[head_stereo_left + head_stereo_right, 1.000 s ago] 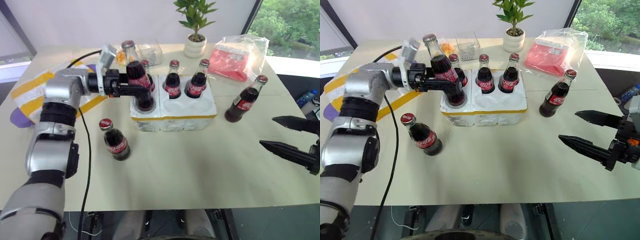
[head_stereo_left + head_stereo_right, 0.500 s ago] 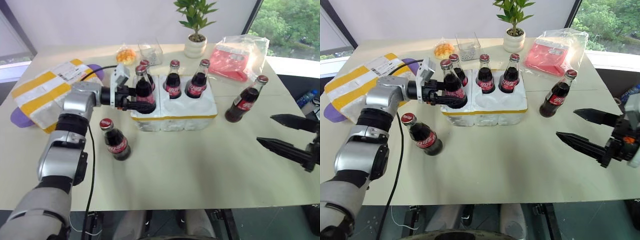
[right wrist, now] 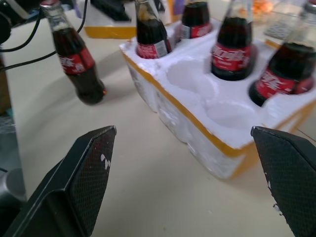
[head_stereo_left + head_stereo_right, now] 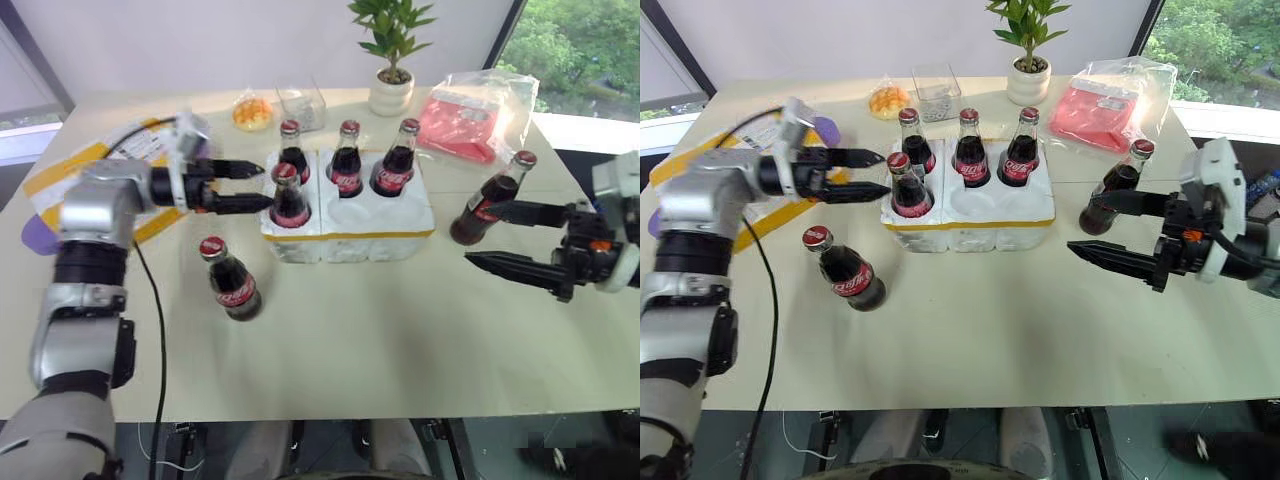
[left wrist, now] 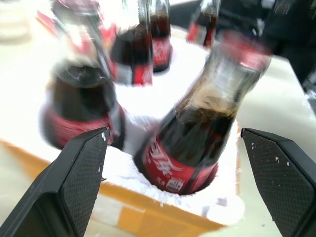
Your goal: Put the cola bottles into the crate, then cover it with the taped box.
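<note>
Since a second ago your left hand (image 4: 258, 187) has set its bottle into the crate's near-left hole, let go and drawn back; your right hand (image 4: 505, 237) has swung in toward the table. The left hand now stands wide open, holding nothing, its tips just beside that seated bottle (image 4: 289, 196). The right hand is also spread wide and empty, its upper finger reaching across in front of the standing bottle (image 4: 488, 203) to the right of the crate; you cannot tell whether it touches.

Progress, as judged from how things lie: four cola bottles sit in the crate (image 4: 350, 238), three in the far row and one in the near-left hole. Two near holes are vacant. Two bottles remain out: the one at the right hand and another (image 4: 229, 279) standing on the table (image 4: 400, 340) in front of the crate's left corner. The taped box (image 4: 85, 170) lies at the table's left edge, behind the left arm, well apart from the crate. Loading is unfinished; covering has not begun.

Markings: each bottle carries a red label with white script, apparently Coca-Cola, not cleanly legible. The box's shipping label shows print too small to read.
</note>
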Controlling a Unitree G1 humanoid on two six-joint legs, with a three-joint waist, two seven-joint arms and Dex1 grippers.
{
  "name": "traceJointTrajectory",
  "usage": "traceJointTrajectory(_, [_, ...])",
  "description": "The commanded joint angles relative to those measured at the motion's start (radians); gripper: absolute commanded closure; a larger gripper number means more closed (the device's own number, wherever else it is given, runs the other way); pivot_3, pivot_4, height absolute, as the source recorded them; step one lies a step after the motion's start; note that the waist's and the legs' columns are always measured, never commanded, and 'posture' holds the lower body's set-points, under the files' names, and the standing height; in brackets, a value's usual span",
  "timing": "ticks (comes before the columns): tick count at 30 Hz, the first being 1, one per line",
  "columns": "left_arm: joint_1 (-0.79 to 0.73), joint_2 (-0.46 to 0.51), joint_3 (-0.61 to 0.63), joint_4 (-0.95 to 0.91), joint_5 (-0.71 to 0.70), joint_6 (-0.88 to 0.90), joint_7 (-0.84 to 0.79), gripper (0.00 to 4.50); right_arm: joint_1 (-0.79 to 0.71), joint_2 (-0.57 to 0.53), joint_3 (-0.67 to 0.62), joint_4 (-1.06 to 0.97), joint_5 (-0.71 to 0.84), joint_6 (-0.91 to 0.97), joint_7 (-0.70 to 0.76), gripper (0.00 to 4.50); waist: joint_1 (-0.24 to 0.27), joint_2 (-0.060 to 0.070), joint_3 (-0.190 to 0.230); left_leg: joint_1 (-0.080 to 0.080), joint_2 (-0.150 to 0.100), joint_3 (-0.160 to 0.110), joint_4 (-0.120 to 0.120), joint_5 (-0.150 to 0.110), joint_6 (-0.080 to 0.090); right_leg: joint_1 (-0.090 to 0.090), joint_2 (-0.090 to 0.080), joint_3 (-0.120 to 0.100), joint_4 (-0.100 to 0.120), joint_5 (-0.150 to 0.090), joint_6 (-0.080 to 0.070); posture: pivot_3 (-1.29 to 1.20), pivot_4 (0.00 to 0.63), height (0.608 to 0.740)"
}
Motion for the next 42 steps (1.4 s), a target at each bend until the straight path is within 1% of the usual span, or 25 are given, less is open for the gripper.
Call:
traceJointTrajectory(1, [0.064, 0.136, 0.126, -0.174, -0.100, 0.137, 0.007, 0.04, -0.095, -0.012, 0.083, 0.055, -0.036, -0.050, 0.047, 0.00, -0.010, 0.000, 0.000, 0.000, 0.000, 0.000, 0.000, 0.000, 0.000, 0.000, 0.000, 0.000, 0.000, 0.000, 0.000, 0.00, 0.150, 0.740])
traceJointTrajectory(4, [0.202, 0.258, 0.197, -0.314, -0.164, 0.222, -0.020, 0.04, -0.158, -0.007, 0.147, 0.106, -0.070, -0.074, 0.083, 0.00, -0.020, 0.001, 0.000, 0.000, 0.000, 0.000, -0.001, 0.000, 0.000, -0.001, 0.001, 0.000, 0.000, 0.000, 0.000, 0.00, 0.150, 0.740])
traceJointTrajectory(6, [0.386, 0.346, 0.263, -0.450, -0.189, 0.235, -0.075, 0.04, -0.192, -0.008, 0.182, 0.143, -0.092, -0.088, 0.112, 0.00, -0.022, 0.001, 0.000, 0.000, 0.000, 0.000, -0.001, 0.000, 0.000, -0.001, 0.000, 0.000, 0.000, 0.000, 0.000, 0.00, 0.150, 0.740])
traceJointTrajectory(8, [0.531, 0.394, 0.322, -0.549, -0.209, 0.238, -0.091, 0.04, -0.216, -0.008, 0.205, 0.172, -0.111, -0.099, 0.136, 0.00, -0.023, 0.002, 0.000, 0.001, 0.000, 0.001, -0.003, -0.001, 0.000, -0.001, -0.001, 0.001, 0.000, 0.000, 0.000, 0.00, 0.150, 0.740])
traceJointTrajectory(9, [0.594, 0.401, 0.360, -0.592, -0.229, 0.259, -0.085, 0.04, -0.228, -0.010, 0.216, 0.186, -0.120, -0.104, 0.148, 0.00, -0.020, 0.002, 0.000, 0.001, 0.000, 0.001, -0.003, -0.001, 0.000, -0.001, -0.001, 0.002, 0.000, 0.000, -0.001, 0.00, 0.150, 0.740])
traceJointTrajectory(12, [0.712, 0.390, 0.439, -0.687, -0.290, 0.307, -0.052, 0.04, -0.261, -0.017, 0.240, 0.223, -0.147, -0.118, 0.186, 0.00, -0.008, 0.002, 0.000, 0.000, 0.000, 0.000, -0.003, -0.001, -0.001, -0.001, -0.001, 0.001, -0.001, -0.002, -0.004, 0.00, 0.150, 0.740])
traceJointTrajectory(16, [0.819, 0.355, 0.456, -0.775, -0.290, 0.259, -0.005, 0.04, -0.289, -0.031, 0.244, 0.250, -0.156, -0.113, 0.231, 0.00, 0.002, 0.003, 0.000, 0.001, 0.001, 0.001, -0.002, -0.001, -0.001, -0.001, -0.001, 0.001, -0.001, -0.002, -0.004, 0.00, 0.150, 0.740])
traceJointTrajectory(20, [0.840, 0.307, 0.405, -0.810, -0.285, 0.209, 0.058, 0.04, -0.293, -0.038, 0.234, 0.251, -0.159, -0.103, 0.244, 0.00, 0.003, 0.003, 0.000, 0.001, 0.001, 0.000, -0.003, -0.001, -0.001, -0.001, -0.001, 0.001, -0.001, -0.002, -0.004, 0.00, 0.150, 0.740])
traceJointTrajectory(23, [0.840, 0.275, 0.332, -0.803, -0.227, 0.127, 0.106, 0.04, -0.281, -0.046, 0.210, 0.241, -0.148, -0.088, 0.242, 0.00, 0.003, 0.003, 0.000, 0.001, 0.001, 0.001, -0.002, -0.001, -0.001, -0.001, -0.001, 0.001, -0.001, -0.002, -0.004, 0.00, 0.150, 0.740])
traceJointTrajectory(27, [0.818, 0.218, 0.265, -0.800, -0.209, 0.074, 0.172, 0.04, -0.247, -0.061, 0.163, 0.223, -0.136, -0.069, 0.241, 0.00, 0.003, 0.003, 0.000, 0.000, 0.001, 0.001, -0.003, -0.001, -0.001, -0.001, -0.001, 0.002, -0.001, -0.002, -0.004, 0.00, 0.150, 0.740])
traceJointTrajectory(30, [0.810, 0.189, 0.201, -0.774, -0.156, 0.006, 0.205, 0.04, -0.220, -0.068, 0.120, 0.210, -0.127, -0.053, 0.238, 0.00, 0.003, 0.004, 0.000, 0.000, 0.001, 0.001, -0.003, -0.001, -0.001, -0.001, -0.001, 0.002, -0.002, -0.002, -0.004, 0.00, 0.150, 0.740])
traceJointTrajectory(34, [0.777, 0.147, 0.159, -0.751, -0.152, -0.018, 0.246, 0.04, -0.190, -0.069, 0.081, 0.190, -0.119, -0.037, 0.231, 0.00, 0.003, 0.004, 0.000, 0.001, 0.001, 0.001, -0.003, -0.001, -0.001, -0.001, -0.001, 0.002, -0.001, -0.002, -0.004, 0.00, 0.150, 0.740])
traceJointTrajectory(37, [0.754, 0.117, 0.109, -0.721, -0.124, -0.045, 0.270, 0.04, -0.175, -0.067, 0.061, 0.178, -0.114, -0.028, 0.220, 0.00, 0.003, 0.004, 0.000, 0.001, 0.001, 0.001, -0.003, -0.001, -0.001, -0.001, -0.001, 0.001, -0.001, -0.001, -0.004, 0.00, 0.150, 0.740])
traceJointTrajectory(40, [0.741, 0.090, 0.089, -0.708, -0.124, -0.050, 0.294, 0.04, -0.165, -0.067, 0.047, 0.169, -0.108, -0.019, 0.212, 0.00, 0.002, 0.004, 0.000, 0.000, 0.001, 0.001, -0.003, -0.001, -0.001, -0.001, -0.001, 0.002, -0.001, -0.001, -0.003, 0.00, 0.150, 0.740])
traceJointTrajectory(42, [0.743, 0.081, 0.083, -0.717, -0.137, -0.049, 0.296, 0.58, -0.161, -0.065, 0.038, 0.163, -0.103, -0.012, 0.205, 0.00, 0.003, 0.004, 0.000, 0.000, 0.001, 0.001, -0.003, -0.001, -0.001, -0.001, -0.001, 0.002, -0.001, -0.001, -0.003, 0.00, 0.150, 0.740])
